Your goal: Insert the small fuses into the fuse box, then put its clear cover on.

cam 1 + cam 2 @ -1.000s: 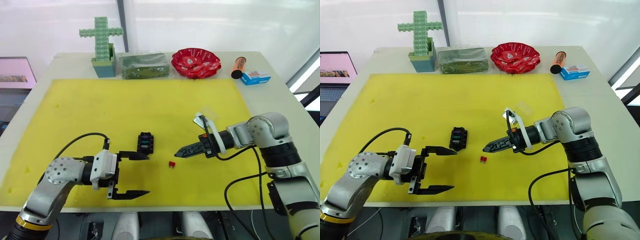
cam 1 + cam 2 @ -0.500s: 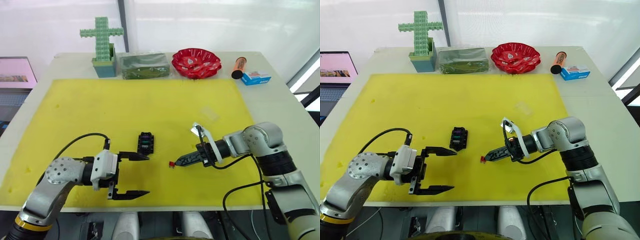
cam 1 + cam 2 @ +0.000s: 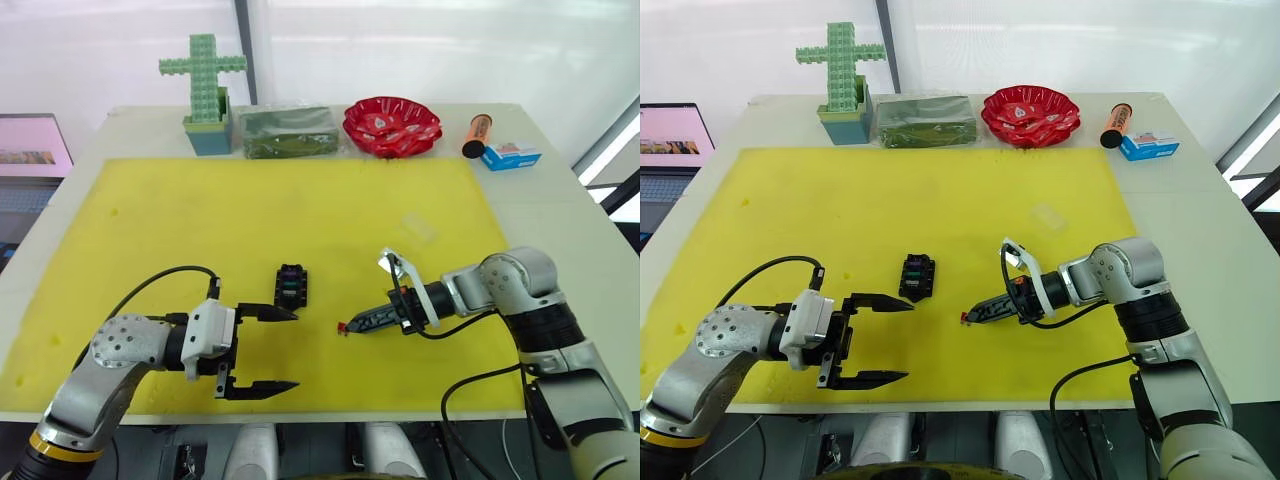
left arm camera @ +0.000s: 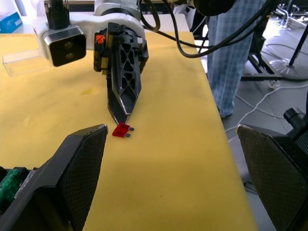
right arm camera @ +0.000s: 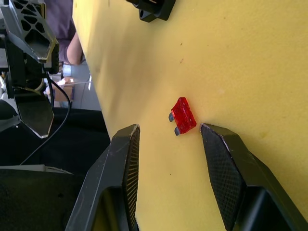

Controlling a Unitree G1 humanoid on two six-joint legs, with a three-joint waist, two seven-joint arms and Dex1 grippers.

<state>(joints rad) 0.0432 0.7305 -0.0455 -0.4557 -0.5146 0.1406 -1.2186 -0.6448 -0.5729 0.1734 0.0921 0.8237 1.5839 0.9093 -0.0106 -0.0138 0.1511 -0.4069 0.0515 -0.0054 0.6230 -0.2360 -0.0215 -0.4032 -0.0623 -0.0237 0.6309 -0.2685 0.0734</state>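
The red fuse (image 5: 183,115) is seen flat on the mat (image 3: 300,220), between the right gripper's (image 5: 169,179) parted fingertips, ungripped. The left gripper (image 3: 268,350) is held wide apart beside the fuse box (image 3: 291,286).

Head stereo overhead — wrist cams close
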